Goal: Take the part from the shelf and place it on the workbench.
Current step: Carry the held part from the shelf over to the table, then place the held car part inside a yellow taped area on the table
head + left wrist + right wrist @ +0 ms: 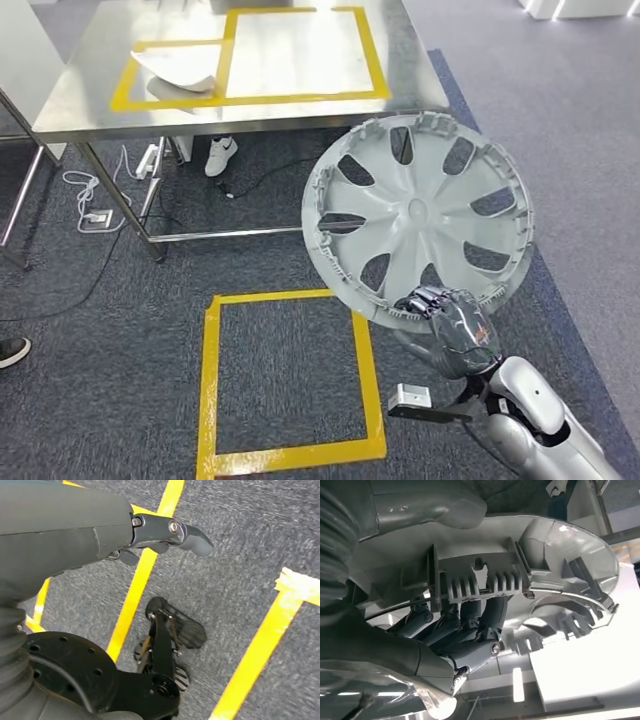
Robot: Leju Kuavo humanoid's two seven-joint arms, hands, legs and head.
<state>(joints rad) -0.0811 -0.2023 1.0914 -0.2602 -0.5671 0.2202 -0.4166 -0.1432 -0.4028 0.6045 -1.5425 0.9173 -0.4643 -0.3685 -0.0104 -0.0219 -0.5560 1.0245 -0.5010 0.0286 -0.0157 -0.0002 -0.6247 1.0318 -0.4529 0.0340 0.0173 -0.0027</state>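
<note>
Your robot's right arm (pixel 540 420) is a smooth, glossy silver shell, rounded at the forearm, with black seams and dark joints where its segments meet. A small pale grey camera block (pixel 410 398) sticks out beside the wrist on a thin dark bracket. The right hand (pixel 453 325) has a shiny grey back with a small reddish marking and dark, segmented fingers (pixel 471 630); up close you see bright round screws at their hinges and a grey ribbed cover behind them. The left hand (pixel 94 530) shows a broad matte grey cover, dark metal links with two silver screw heads, and a rounded grey fingertip (pixel 198 541).
</note>
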